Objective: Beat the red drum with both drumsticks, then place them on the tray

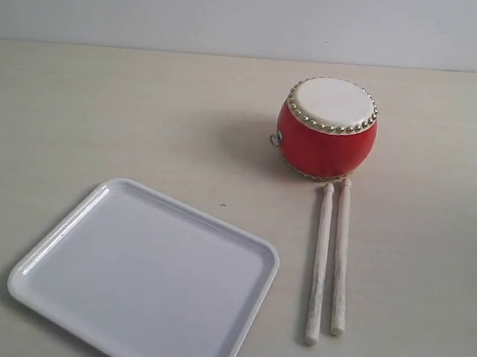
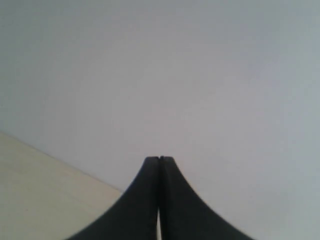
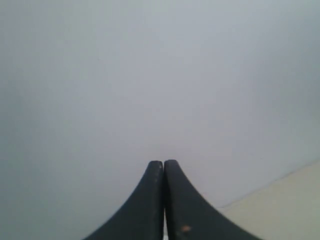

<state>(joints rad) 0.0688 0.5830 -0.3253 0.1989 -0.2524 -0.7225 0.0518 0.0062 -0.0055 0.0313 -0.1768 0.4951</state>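
The red drum (image 1: 328, 128) stands upright on the table at the back right, white skin up. The two drumsticks (image 1: 331, 258) lie side by side just in front of it, tips toward the drum. The white tray (image 1: 76, 238) lies flat at the front left with nothing on it. Neither arm shows in the exterior view. My left gripper (image 2: 159, 158) is shut with nothing in it, facing a pale wall. My right gripper (image 3: 163, 162) is likewise shut on nothing, facing the same wall. The wrist views show none of the task's things.
The beige tabletop (image 1: 141, 124) runs back to a pale grey wall (image 1: 241, 6). A strip of table edge shows in the left wrist view (image 2: 45, 195) and in the right wrist view (image 3: 285, 205).
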